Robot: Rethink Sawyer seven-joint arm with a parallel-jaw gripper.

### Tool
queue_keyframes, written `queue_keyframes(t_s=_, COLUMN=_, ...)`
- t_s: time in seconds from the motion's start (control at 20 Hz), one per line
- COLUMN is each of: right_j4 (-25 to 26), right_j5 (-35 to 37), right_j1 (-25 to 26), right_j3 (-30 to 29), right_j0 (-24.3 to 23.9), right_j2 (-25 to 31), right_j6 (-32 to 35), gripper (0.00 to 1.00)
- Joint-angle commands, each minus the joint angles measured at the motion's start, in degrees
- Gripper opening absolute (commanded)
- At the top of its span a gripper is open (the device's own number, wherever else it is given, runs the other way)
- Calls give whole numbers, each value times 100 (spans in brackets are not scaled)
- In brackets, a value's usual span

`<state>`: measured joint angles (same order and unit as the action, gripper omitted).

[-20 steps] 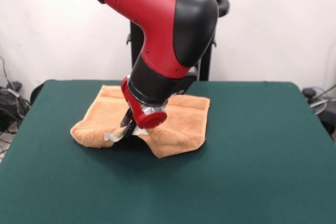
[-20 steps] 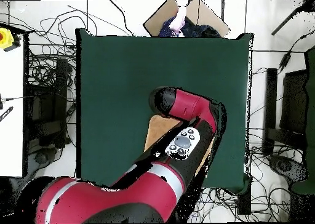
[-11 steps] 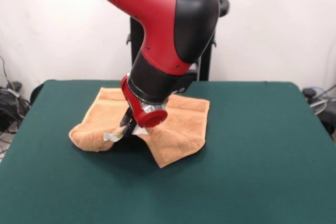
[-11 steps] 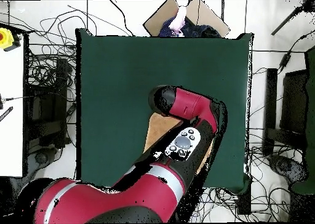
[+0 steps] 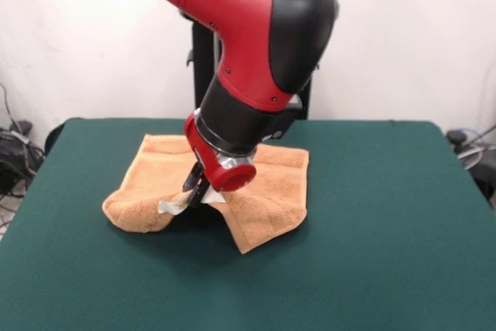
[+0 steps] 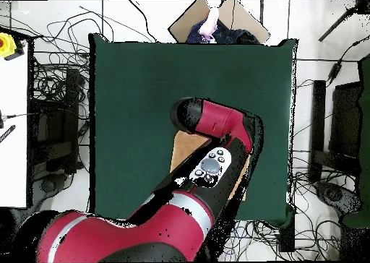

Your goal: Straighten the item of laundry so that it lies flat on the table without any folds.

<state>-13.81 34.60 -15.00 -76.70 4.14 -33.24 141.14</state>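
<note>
The orange-tan towel (image 5: 267, 184) lies rumpled on the far left-centre of the green table (image 5: 372, 222). Its near edge is raised into a peak, with one lobe sagging at the left (image 5: 136, 211) and a pointed flap hanging at the front (image 5: 252, 230). My gripper (image 5: 194, 192) reaches down under the red wrist and is shut on that raised edge, right by the white label (image 5: 172, 205). From overhead, the arm (image 6: 217, 130) covers the gripper, and only a strip of towel (image 6: 183, 150) shows on the table (image 6: 144, 79).
Cables lie on the floor around the table. An open cardboard box (image 6: 217, 18) holding dark fabric sits past one table edge in the overhead view. A white side surface (image 6: 13, 123) carries a yellow device. A black stand (image 5: 203, 75) rises behind the arm.
The arm has risen a little and shifted slightly right in the front view. The gripped towel edge has come up with it, and the front flap now hangs lower and longer.
</note>
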Motion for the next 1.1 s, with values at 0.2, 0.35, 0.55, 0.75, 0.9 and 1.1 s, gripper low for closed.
queue_keyframes(t_s=0.2, right_j4=140, right_j5=540, right_j1=51, right_j3=331, right_j0=235, right_j2=119, right_j6=660, gripper=0)
queue_keyframes(t_s=0.35, right_j4=131, right_j5=554, right_j1=56, right_j3=353, right_j0=235, right_j2=119, right_j6=662, gripper=0)
queue_keyframes(t_s=0.55, right_j4=111, right_j5=-236, right_j1=-99, right_j3=97, right_j0=136, right_j2=298, right_j6=613, gripper=0)
queue_keyframes(t_s=0.75, right_j4=270, right_j5=-1849, right_j1=-500, right_j3=-602, right_j0=-440, right_j2=1251, right_j6=99, gripper=0)
queue_keyframes(t_s=0.9, right_j4=571, right_j5=-2424, right_j1=-695, right_j3=-861, right_j0=-837, right_j2=1717, right_j6=-179, gripper=0)
queue_keyframes(t_s=1.1, right_j4=959, right_j5=-2639, right_j1=-952, right_j3=-1101, right_j0=-1142, right_j2=2037, right_j6=-279, gripper=0)
